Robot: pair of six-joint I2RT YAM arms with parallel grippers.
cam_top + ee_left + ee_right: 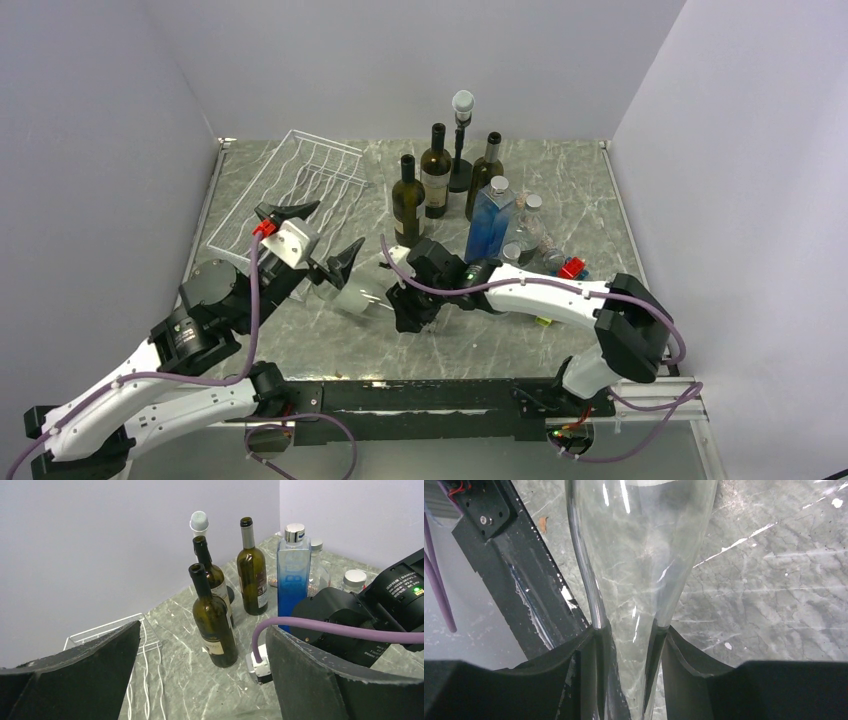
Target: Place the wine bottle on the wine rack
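Observation:
The wine bottle (357, 294) is clear glass and lies nearly level, its base pointing left. My right gripper (410, 300) is shut on its neck. The right wrist view shows both pads pressed on the clear neck (626, 630), with the wider body (644, 540) running away above the table. My left gripper (325, 232) stands open just left of the bottle's base, with nothing between its fingers (75, 675). The white wire wine rack (290, 185) lies flat at the back left, behind the left gripper, and one corner of the rack (100, 630) shows in the left wrist view.
Three dark green bottles (407, 205) (435, 175) (485, 180) stand at the back centre beside a tall blue bottle (490, 220). A black stand with a white head (461, 140) is behind them. Small clear jars (530, 225) and a red piece (572, 268) sit to the right.

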